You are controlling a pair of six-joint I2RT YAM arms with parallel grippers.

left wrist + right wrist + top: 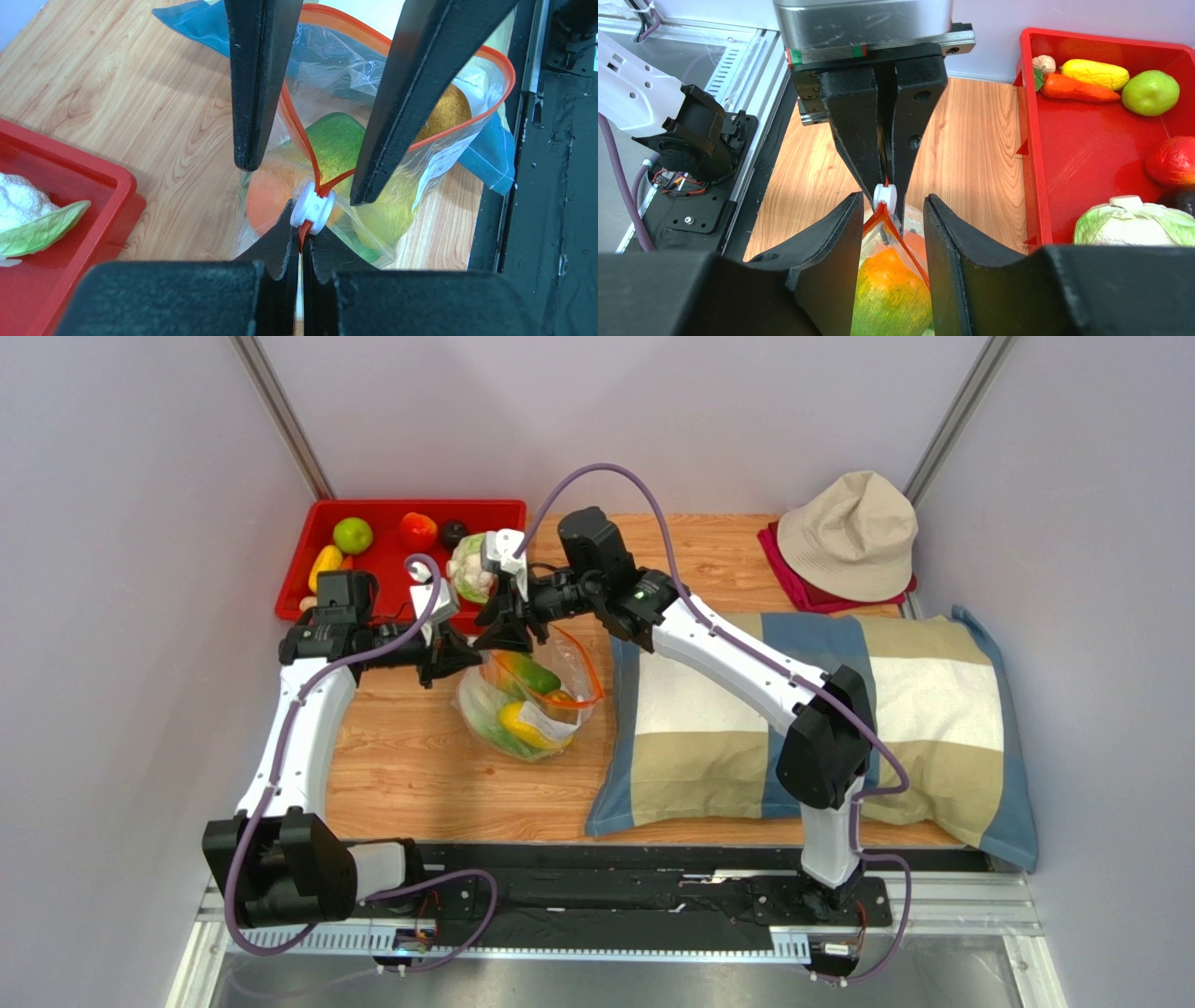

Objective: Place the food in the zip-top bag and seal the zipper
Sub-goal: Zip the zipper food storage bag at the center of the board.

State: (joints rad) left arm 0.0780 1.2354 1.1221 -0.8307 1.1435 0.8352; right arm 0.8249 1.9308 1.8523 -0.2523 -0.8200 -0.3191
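The left hand is clamped tight on the end of the zipper, right beneath the white slider. Facing it, the right hand is partly open, one finger on either side of the zipper. Under both hands the zip-top bag sits on the wooden surface, mouth gaping, with green and orange food inside. Beyond the hands, a red tray holds a cauliflower and a green apple.
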